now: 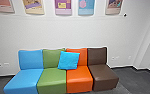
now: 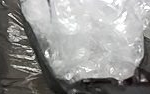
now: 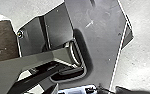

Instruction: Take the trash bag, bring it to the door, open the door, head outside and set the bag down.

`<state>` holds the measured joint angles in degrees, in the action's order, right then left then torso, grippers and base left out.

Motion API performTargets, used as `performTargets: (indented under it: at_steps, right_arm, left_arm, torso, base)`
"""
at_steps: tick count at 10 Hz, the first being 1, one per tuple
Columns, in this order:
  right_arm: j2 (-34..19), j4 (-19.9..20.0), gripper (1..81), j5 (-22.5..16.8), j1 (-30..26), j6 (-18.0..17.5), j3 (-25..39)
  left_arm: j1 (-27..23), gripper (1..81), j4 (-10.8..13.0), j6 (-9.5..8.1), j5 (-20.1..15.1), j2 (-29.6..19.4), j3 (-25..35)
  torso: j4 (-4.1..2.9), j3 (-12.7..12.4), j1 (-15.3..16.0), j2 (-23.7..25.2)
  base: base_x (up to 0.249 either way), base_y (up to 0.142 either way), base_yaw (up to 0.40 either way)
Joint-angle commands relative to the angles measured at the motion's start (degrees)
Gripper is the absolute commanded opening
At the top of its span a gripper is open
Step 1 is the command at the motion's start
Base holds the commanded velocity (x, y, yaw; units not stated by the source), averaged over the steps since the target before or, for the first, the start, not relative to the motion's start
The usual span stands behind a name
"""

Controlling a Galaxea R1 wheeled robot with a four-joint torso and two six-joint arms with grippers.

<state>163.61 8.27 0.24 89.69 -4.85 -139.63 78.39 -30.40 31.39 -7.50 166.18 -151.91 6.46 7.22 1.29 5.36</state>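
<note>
A row of four joined, armless seats (image 1: pixel 54 77), blue, green, orange and brown, stands near a plain white wall (image 1: pixel 63 31). A bright blue cushion (image 1: pixel 69 60) leans where the green and orange backs meet. Above hang five colourful posters (image 1: pixel 63 7), cut off at the top. The floor (image 1: pixel 138 81) is dark grey.

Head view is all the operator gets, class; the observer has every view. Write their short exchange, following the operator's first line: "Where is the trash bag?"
Observer: The bag is close up in the left wrist view.
Operator: I have the sofa ahead. Is the bag dark all over?
Observer: No, crumpled clear plastic bulges beside the dark part.
Operator: And in the right wrist view?
Observer: A brown, shiny surface; I can't tell whether it is the bag.
</note>
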Motion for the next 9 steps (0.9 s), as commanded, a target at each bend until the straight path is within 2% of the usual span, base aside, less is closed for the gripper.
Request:
performTargets:
  at_steps: [1, 7, 9]
  right_arm:
    - [0.0, -0.2, 81.1, -3.8, -1.9, 0.2, 0.0]
    - [0.7, -0.2, 81.1, -3.8, -1.9, 0.3, -0.9]
    - [0.7, -0.2, 81.1, -3.8, -1.8, 0.3, -0.9]
  left_arm:
    - [-3.5, 1.0, -0.1, 0.16, -4.4, -0.5, -0.1]
    - [-3.5, 1.0, -0.2, 0.16, -4.4, -0.3, -0.1]
    - [-3.5, 1.0, -0.3, 0.16, -4.4, -0.5, -0.1]
  torso:
    - [0.0, 0.0, 0.0, 0.0]
    - [0.0, 0.0, 0.0, 0.0]
    - [0.0, 0.0, 0.1, 0.0]
  base:
    - [0.0, 0.0, 0.0]
    - [0.0, 0.0, 0.0]
    - [-0.077, 0.0, 0.0]
